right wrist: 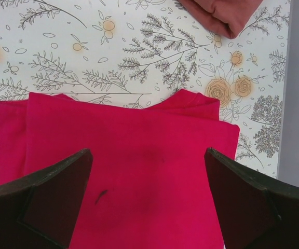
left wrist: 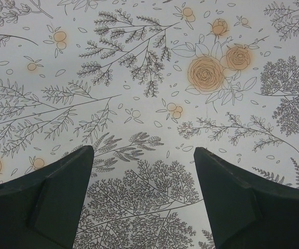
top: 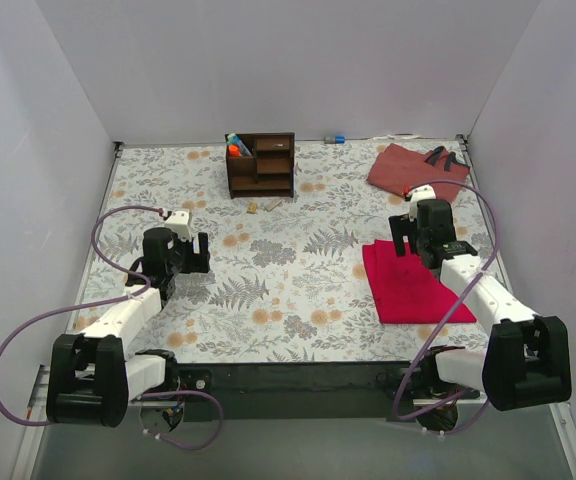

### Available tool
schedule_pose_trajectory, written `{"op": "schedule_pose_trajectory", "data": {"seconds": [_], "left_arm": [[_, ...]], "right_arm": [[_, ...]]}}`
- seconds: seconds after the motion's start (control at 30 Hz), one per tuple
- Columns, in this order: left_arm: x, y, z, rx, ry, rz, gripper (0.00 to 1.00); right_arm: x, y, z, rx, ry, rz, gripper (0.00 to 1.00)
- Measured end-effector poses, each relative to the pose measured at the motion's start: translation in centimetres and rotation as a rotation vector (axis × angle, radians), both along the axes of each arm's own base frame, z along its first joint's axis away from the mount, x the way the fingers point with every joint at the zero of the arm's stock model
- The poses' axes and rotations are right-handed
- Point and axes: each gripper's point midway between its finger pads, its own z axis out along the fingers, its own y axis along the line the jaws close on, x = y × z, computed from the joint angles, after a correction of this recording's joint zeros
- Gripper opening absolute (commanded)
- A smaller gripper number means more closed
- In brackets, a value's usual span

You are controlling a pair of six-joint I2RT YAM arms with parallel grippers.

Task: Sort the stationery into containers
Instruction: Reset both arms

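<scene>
The dark brown wooden organiser (top: 263, 165) stands at the back centre of the table. Markers with blue and orange tips (top: 236, 147) stick up from its left compartment. Two tiny tan erasers (top: 261, 207) lie on the cloth just in front of it. A small blue-grey cylinder (top: 336, 139) lies by the back wall. My left gripper (top: 196, 252) is open and empty over bare floral tablecloth (left wrist: 144, 104). My right gripper (top: 404, 235) is open and empty above the flat red cloth (right wrist: 139, 171).
The flat red cloth (top: 413, 283) lies at the right front. A reddish-brown fabric bag (top: 408, 168) with black handles sits at the back right, its corner in the right wrist view (right wrist: 222, 13). Grey walls enclose the table. Purple cables loop beside both arms.
</scene>
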Motion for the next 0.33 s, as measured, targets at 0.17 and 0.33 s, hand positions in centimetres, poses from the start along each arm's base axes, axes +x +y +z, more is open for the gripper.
{"op": "schedule_pose_trajectory", "data": {"seconds": [0.17, 0.33], "left_arm": [[0.1, -0.2, 0.2, 0.000, -0.009, -0.018, 0.79], [0.2, -0.6, 0.4, -0.013, -0.022, -0.036, 0.79]], "right_arm": [[-0.8, -0.1, -0.4, 0.001, 0.002, 0.006, 0.98], [-1.6, -0.2, -0.8, -0.002, 0.006, 0.008, 0.98]]}}
